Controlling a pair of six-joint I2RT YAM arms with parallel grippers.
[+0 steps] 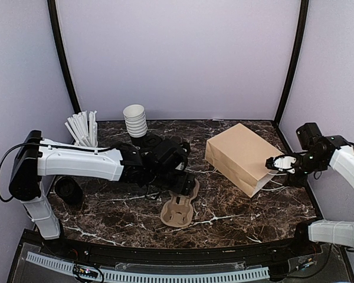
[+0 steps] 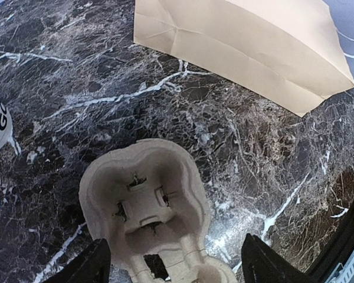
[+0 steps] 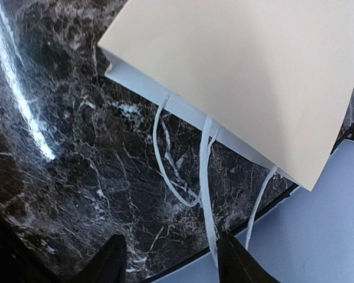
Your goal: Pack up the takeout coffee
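Left gripper [image 2: 176,250] is down low over the pale moulded-pulp cup carrier [image 2: 147,200], fingers spread wide above its far end, nothing pinched. The carrier's pockets are empty. On the other side, the right gripper [image 3: 171,250] hovers at the mouth of the brown paper bag [image 1: 239,153]. Its jaws are apart too, with the thin white cord handles [image 3: 203,177] dangling between them, gripped by neither finger as far as I can see.

And the coffee? What I can make out by the left arm's base is an all-black round object — well apart from both carrier and bag.

Here is the danger. The bag lies on its side with its mouth barely gaping. If the right fingers catch only a cord, the bag may drag across the dark marble table [image 1: 236,206] instead of opening. The carrier looks light and thin-walled, so an off-centre squeeze could buckle it or send it skidding. A lidded cup pushed into a sideways bag could tip and leak. The left arm also lies just in front of the stack of lidless white cups [image 1: 135,121] — a careless swing could topple it.
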